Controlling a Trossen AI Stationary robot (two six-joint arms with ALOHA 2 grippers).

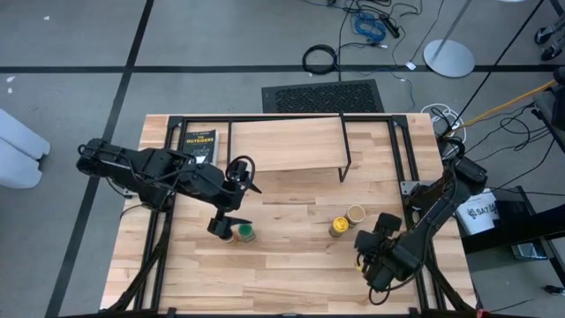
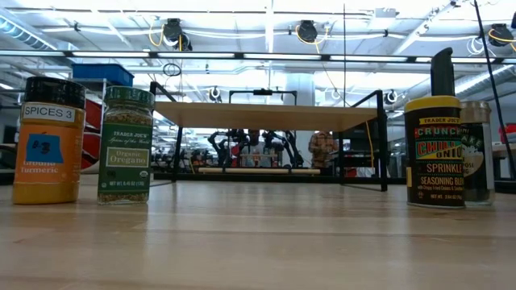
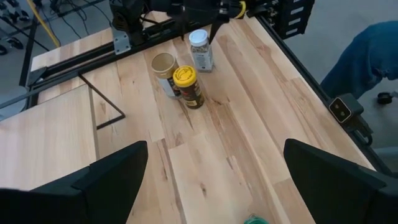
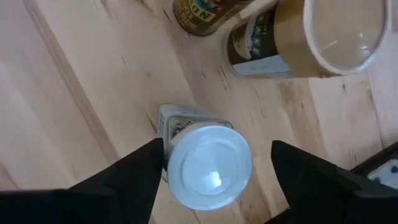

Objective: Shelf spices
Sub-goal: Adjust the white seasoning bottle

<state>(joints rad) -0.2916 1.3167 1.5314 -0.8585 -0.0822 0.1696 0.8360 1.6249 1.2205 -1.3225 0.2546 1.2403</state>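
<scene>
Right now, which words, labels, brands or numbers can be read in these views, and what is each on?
"SPICES 3", "Ground Turmeric": orange jar, dark lid.
"TRADER JOE'S", "Organic Oregano": green-lidded jar.
"TRADER JOE'S", "CRUNCHY CHILI ONION", "SPRINKLE", "SEASONING BLEND": yellow-lidded jar.
Tan-lidded jar behind it: label mostly hidden, unreadable.
White-lidded jar: label too blurred.
"THE OUTSIDERS": black book.
White tag by the right arm: too small.

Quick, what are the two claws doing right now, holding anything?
Left gripper: open, empty, above the table.
Right gripper: open, fingers either side of the white-lidded jar, not gripping it.
</scene>
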